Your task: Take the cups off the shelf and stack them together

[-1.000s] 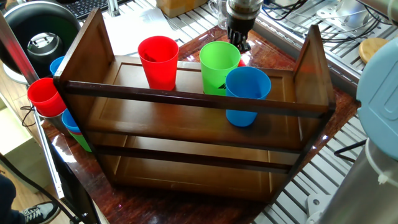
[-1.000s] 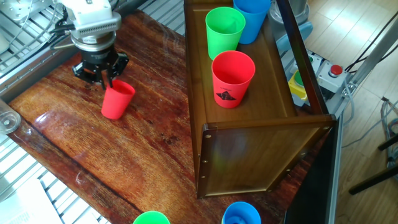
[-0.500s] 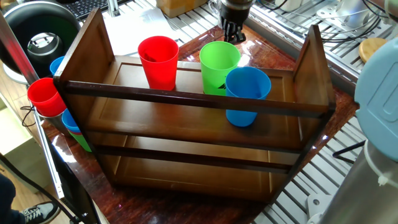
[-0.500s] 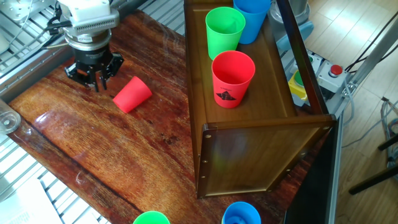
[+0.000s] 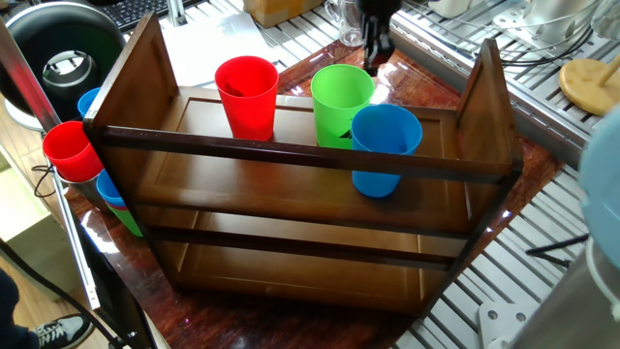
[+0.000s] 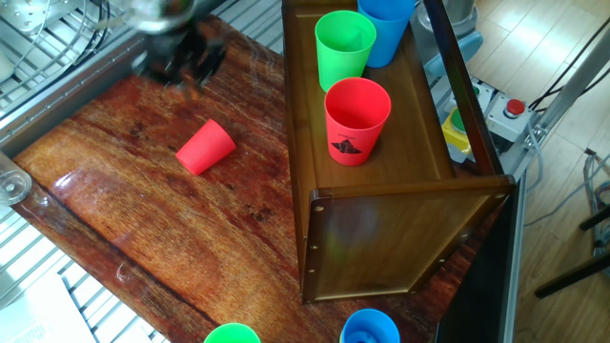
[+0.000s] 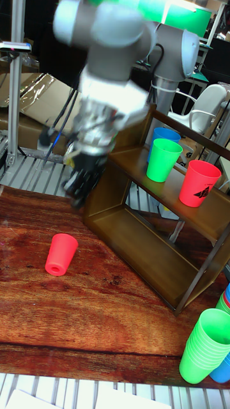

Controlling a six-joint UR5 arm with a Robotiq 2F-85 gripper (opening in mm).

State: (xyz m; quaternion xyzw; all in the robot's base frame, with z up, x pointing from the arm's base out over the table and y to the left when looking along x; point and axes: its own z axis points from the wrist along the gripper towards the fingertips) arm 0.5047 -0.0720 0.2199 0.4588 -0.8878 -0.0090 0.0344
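Gripper (image 7: 80, 185) off the table, blurred in every view; jaw state cannot be told. Nothing visible between the fingers.

Fallen red cup (image 6: 206, 147) lies on its side on the wooden table (image 6: 124, 219), below and well clear of the gripper, touching nothing else. In the tall fixed view its base faces the camera.

Shelf (image 6: 400, 233) stands beside the gripper. On its top tier, three upright cups in a row: green cup (image 6: 344, 48) closest to the gripper's side, blue cup (image 6: 386, 29) next to it, second red cup (image 6: 356, 119) farther along. The second red cup carries a black printed mark, too small to read; no lettering made out anywhere.

A stacked column of cups (image 7: 203, 348) sits well apart from the gripper, at the table edge.
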